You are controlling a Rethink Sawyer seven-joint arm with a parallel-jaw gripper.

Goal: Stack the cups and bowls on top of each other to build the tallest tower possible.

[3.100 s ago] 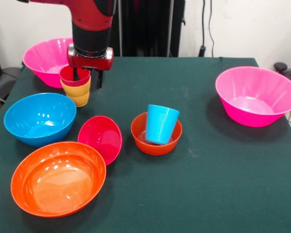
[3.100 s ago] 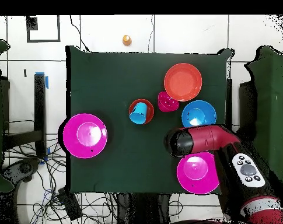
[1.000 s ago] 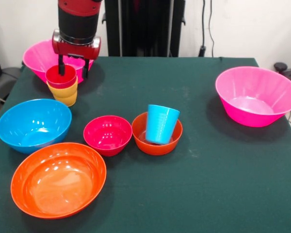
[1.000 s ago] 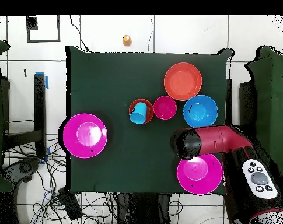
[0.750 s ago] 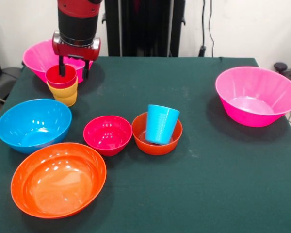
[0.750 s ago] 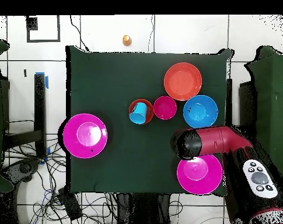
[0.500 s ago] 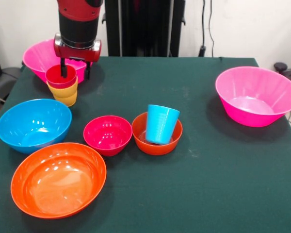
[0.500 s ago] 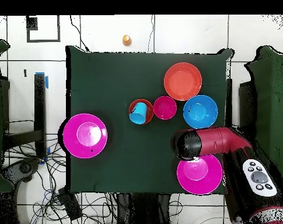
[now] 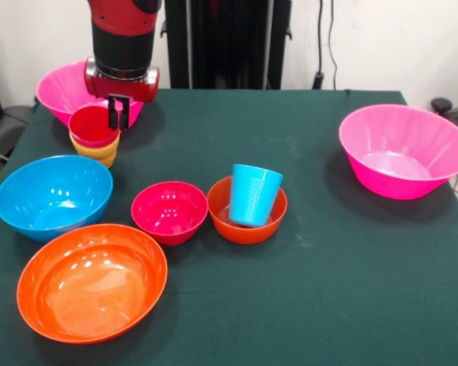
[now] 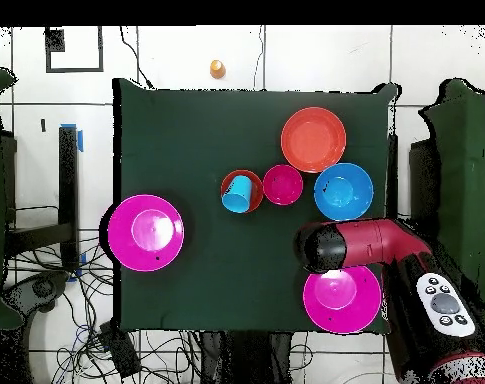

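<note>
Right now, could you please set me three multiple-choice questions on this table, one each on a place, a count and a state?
1. Where does the blue cup stand?
A. in the small orange bowl
B. in the blue bowl
C. on the bare table

2. How many pink bowls are there?
A. one
B. two
C. three

3. How does the red cup sit?
A. upside down
B. on its side
C. upright, nested in another cup

Answers:
1 A: the blue cup leans inside the orange bowl.
2 B: one pink bowl at each side.
3 C: its mouth faces up, a yellow-orange cup beneath.
</note>
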